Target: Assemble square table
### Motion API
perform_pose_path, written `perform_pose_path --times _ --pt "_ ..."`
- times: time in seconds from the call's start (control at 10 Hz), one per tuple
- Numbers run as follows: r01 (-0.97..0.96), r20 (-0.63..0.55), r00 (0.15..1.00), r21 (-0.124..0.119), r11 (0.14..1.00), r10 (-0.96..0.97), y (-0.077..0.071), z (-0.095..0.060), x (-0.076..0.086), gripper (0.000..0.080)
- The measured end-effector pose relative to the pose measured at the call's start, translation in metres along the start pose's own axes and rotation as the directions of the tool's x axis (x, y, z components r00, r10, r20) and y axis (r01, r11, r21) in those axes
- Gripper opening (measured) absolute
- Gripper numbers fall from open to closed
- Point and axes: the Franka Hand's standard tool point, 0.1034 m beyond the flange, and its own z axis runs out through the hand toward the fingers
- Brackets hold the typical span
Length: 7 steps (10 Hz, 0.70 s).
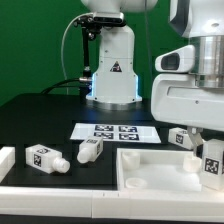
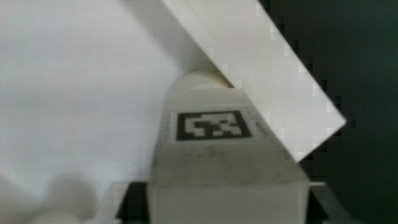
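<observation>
The white square table top [image 1: 150, 172] lies at the front on the exterior view's right, raised rim up. My gripper [image 1: 207, 146] is above its right end, shut on a white leg [image 1: 212, 160] with a black-and-white tag. In the wrist view the held leg [image 2: 217, 150] fills the middle between my gripper's [image 2: 222, 205] jaws, its end over the top's flat inside [image 2: 71, 100] close to the rim [image 2: 249, 60]. Two more legs [image 1: 44, 158] [image 1: 90, 150] lie on the table at the left. Another leg [image 1: 180, 137] sits just behind the top, by my gripper.
The marker board [image 1: 115, 131] lies flat in the middle, in front of the robot base [image 1: 112, 70]. A long white border rail [image 1: 40, 195] runs along the front edge, with a white block [image 1: 5, 158] at the far left.
</observation>
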Motion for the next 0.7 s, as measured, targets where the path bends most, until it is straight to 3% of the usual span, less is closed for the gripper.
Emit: perform_pose_path --times 0.1,0.3,0.6,0.7 --pt "-0.184 0.026 0.983 0.019 0.983 0.184 0.0014 0.0005 0.0013 0.0285" --pt "-0.494 0.041 0.870 0.039 0.869 0.492 0.0019 0.0012 -0.0043 0.0287" --pt "-0.517 0.050 0.855 0.036 0.855 0.516 0.0030 0.0018 -0.0038 0.0288" --pt "-0.483 0.048 0.875 0.037 0.875 0.481 0.0032 0.0020 -0.0037 0.0467"
